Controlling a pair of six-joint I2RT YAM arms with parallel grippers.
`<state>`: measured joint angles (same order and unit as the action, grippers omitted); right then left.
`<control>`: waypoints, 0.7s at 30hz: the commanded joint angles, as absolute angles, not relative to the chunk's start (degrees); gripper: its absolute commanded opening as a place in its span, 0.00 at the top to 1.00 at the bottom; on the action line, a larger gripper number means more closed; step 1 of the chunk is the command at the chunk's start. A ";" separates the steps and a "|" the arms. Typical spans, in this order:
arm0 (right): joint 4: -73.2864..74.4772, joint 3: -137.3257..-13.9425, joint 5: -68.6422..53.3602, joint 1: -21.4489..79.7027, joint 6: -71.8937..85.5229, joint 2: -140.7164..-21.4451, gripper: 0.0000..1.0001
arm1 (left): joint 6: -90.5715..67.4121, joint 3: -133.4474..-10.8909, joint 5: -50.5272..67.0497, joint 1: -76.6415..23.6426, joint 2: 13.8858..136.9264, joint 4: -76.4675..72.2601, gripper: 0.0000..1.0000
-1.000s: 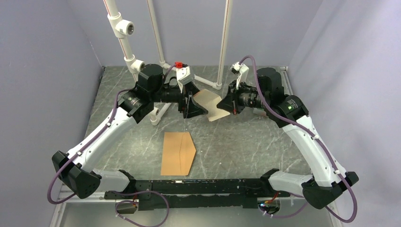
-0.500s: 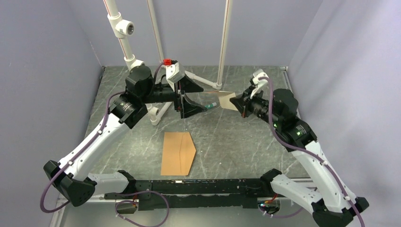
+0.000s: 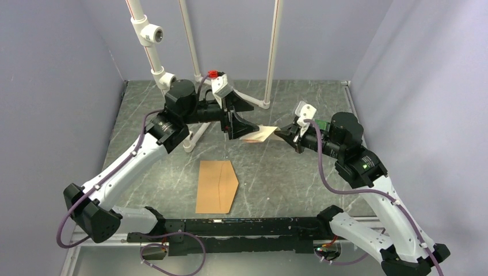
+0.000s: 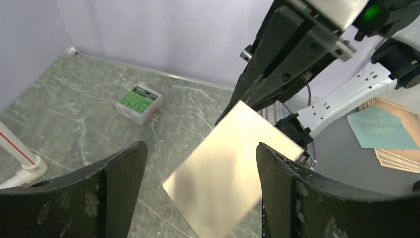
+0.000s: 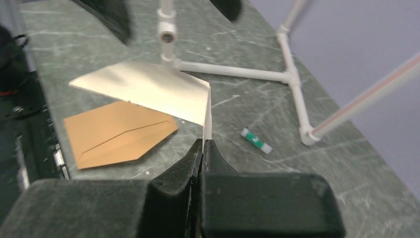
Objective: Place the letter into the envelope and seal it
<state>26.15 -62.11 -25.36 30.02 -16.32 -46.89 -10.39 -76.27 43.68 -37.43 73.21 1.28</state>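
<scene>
The pale peach letter (image 3: 259,134) hangs in the air over the middle of the table, tilted. My right gripper (image 3: 280,134) is shut on its right edge; in the right wrist view the jaws (image 5: 203,148) pinch the sheet (image 5: 148,89) at one corner. My left gripper (image 3: 253,118) stands open just left of the letter. In the left wrist view the letter (image 4: 228,168) floats between the spread fingers (image 4: 119,178), touching neither. The brown envelope (image 3: 216,186) lies flat on the table nearer the bases, flap pointing right, also seen in the right wrist view (image 5: 119,134).
A white PVC pipe frame (image 3: 262,103) stands on the far half of the table. A small green-and-white box (image 4: 138,103) lies beyond the letter. A green glue stick (image 5: 256,141) lies on the marble table (image 3: 288,172) near the pipes.
My left gripper has stayed open. The right gripper has carried the letter slightly right, and the sheet now lies flatter. The left arm has followed back toward it.
</scene>
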 commanded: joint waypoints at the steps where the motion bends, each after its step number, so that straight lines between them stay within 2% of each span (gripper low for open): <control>1: 29.93 -67.11 -38.29 29.96 -20.19 -48.26 1.00 | -9.34 -79.45 49.49 -38.14 76.01 3.52 0.19; 6: 30.78 -67.80 -41.58 29.97 -19.48 -48.57 1.00 | -9.66 -82.52 64.15 -38.16 80.12 8.89 0.24; 15: 29.02 -71.20 -44.70 29.92 -14.28 -51.46 1.00 | -8.02 -82.58 65.66 -39.30 81.29 11.90 0.29; 21: 31.98 -73.84 -47.29 29.88 -14.23 -53.21 1.00 | -5.60 -83.29 63.24 -39.86 82.08 15.06 0.51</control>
<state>31.35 -70.30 -44.01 30.02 -14.79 -52.84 -7.97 -80.53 62.72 -39.48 81.62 13.23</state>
